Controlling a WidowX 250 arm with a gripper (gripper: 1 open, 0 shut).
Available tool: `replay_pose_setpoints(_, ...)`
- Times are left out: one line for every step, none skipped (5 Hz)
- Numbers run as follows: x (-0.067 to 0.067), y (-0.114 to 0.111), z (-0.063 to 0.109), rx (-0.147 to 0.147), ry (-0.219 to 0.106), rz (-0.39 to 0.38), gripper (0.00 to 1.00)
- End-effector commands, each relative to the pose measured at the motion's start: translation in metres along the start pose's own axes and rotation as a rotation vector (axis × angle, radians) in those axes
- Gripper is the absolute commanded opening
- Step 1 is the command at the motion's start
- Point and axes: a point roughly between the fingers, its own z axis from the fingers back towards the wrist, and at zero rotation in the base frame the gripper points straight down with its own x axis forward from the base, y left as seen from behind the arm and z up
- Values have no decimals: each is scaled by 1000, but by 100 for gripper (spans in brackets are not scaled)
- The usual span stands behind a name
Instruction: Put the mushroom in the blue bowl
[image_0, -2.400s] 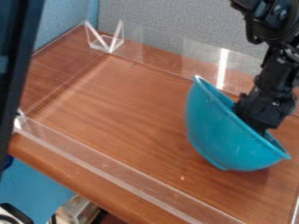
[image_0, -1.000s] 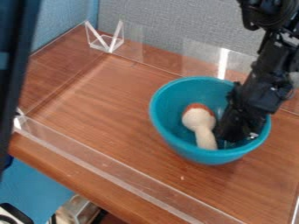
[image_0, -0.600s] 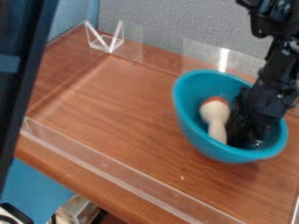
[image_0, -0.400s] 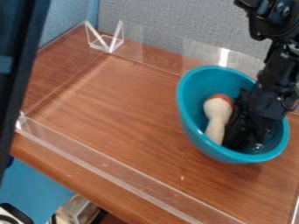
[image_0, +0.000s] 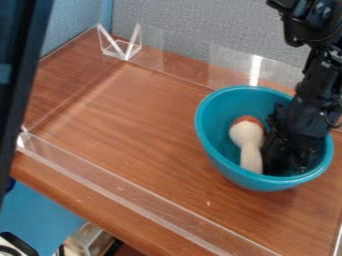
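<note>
The blue bowl (image_0: 227, 150) sits on the wooden table at the right, tipped slightly toward the camera. Inside it lies the mushroom (image_0: 246, 139), cream stalk pointing toward the front, reddish-brown cap toward the back. My black gripper (image_0: 285, 152) reaches steeply down into the bowl just right of the mushroom. Its fingers look shut, with nothing seen between them; the tips are dark against the bowl's inside. Whether it touches the mushroom I cannot tell.
A clear acrylic wall (image_0: 107, 190) runs around the brown tabletop (image_0: 120, 110). A clear triangular stand (image_0: 120, 44) sits at the back left corner. A dark post (image_0: 16, 70) blocks the left edge of the view.
The bowl has shifted a little, then settled, with the mushroom inside rolling with it. The gripper stays inside the bowl, shut.
</note>
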Motion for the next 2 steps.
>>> replay_pose_setpoints(2, -5, 0, 13, -26, -2, 0)
replay_pose_setpoints(-3, -8, 2, 16, -30, -5, 0)
